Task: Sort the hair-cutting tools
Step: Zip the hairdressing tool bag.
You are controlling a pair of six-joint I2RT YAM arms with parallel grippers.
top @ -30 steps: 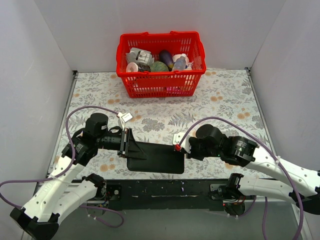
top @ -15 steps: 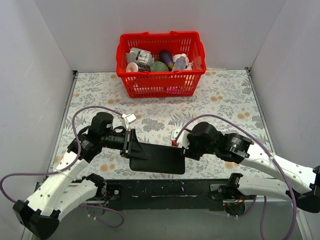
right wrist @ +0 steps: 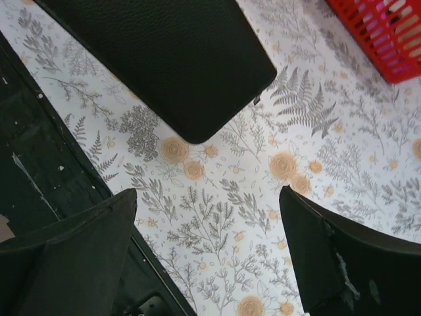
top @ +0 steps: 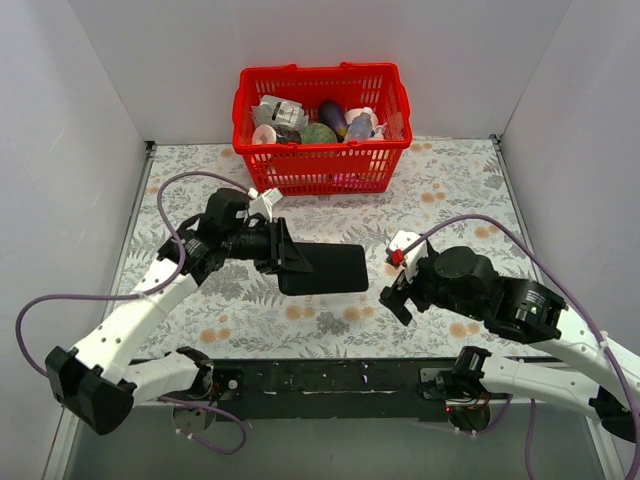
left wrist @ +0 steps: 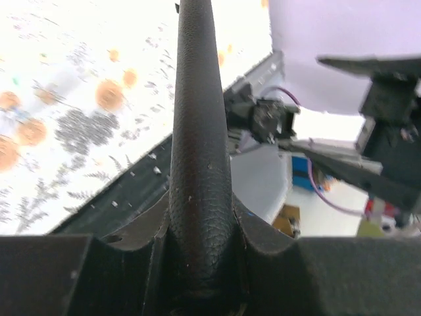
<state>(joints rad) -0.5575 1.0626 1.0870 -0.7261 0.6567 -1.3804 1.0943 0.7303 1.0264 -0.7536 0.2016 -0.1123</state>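
My left gripper clamped on the left edge of the black case, my right gripper spread wide just right of it, red basket beyond it

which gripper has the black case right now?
The left gripper, shut on one end of the black case. The right gripper stands open and empty, apart from the case.
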